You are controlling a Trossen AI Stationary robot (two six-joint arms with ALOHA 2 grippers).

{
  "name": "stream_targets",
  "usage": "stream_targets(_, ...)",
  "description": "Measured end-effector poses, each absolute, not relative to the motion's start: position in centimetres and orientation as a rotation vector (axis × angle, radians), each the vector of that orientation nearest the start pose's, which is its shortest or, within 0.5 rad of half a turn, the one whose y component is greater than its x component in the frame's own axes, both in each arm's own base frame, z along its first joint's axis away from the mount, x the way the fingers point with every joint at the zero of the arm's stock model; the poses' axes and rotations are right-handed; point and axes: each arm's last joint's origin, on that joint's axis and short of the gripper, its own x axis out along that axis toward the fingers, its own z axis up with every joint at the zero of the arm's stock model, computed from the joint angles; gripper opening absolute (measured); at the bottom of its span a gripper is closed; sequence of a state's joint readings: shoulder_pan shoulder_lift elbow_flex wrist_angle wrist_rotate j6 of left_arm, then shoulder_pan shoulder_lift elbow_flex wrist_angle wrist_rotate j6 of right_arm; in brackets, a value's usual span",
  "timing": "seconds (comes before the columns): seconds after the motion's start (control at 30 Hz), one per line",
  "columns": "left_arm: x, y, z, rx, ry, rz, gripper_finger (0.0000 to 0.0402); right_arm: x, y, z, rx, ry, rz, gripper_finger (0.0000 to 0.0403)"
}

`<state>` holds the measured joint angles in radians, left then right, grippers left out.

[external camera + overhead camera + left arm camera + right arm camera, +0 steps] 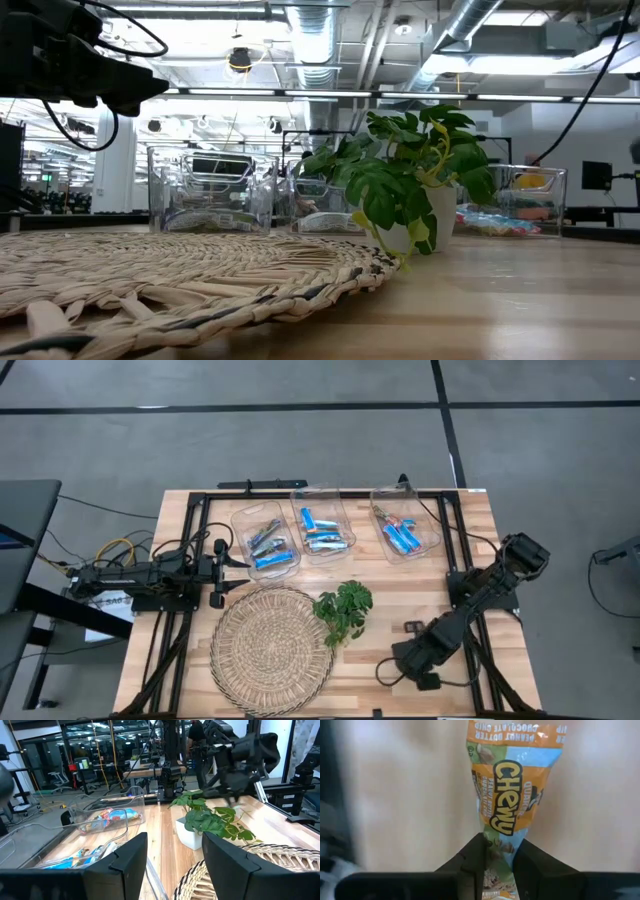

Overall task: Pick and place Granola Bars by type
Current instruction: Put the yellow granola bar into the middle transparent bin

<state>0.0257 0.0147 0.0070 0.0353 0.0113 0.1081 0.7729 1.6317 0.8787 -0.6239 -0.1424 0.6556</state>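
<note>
My right gripper (499, 851) hangs over the table's near right part (405, 657), shut on a tan/orange granola bar (512, 785). Other bars lie in three clear tubs at the far side: blue-and-silver ones in the left tub (266, 542), bright blue ones in the middle tub (322, 530), blue and orange ones in the right tub (404, 534). My left gripper (175, 865) is open and waits level by the left tub (225, 565), touching nothing. My right gripper pinches the orange bar between its two fingers (472, 857) part-way along, between its middle and one end (498, 842). The fingers lie along the bar, whose longer end (515, 730) points away from them. I cannot tell whether it is lifted or rests on the wood.
A round woven mat (272, 650) lies at the near middle. A green leafy plant in a white pot (343, 608) stands between the mat and my right arm. A black frame (300, 493) borders the table. Bare wood (500, 690) shows at the near right.
</note>
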Motion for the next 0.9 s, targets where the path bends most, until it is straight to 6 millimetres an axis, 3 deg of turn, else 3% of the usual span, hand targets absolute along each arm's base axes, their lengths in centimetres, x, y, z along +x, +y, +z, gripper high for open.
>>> stream_targets(0.2,9.8,0.2,16.8,0.109,-0.027,0.016,0.0183,23.0,19.8,16.6,0.243,1.174,0.368,0.0065)
stream_targets(0.37,9.8,0.2,16.8,0.109,-0.026,0.016,0.0183,25.9,19.0,18.0,0.257,0.911,0.43,0.0065)
stream_targets(0.6,9.8,0.2,16.8,0.109,-0.027,0.016,0.0183,29.5,16.4,20.2,0.211,0.587,0.453,0.0065)
stream_targets(0.9,9.8,0.2,16.8,0.109,-0.026,0.016,0.0183,32.2,12.7,22.3,0.126,0.337,0.427,0.0065)
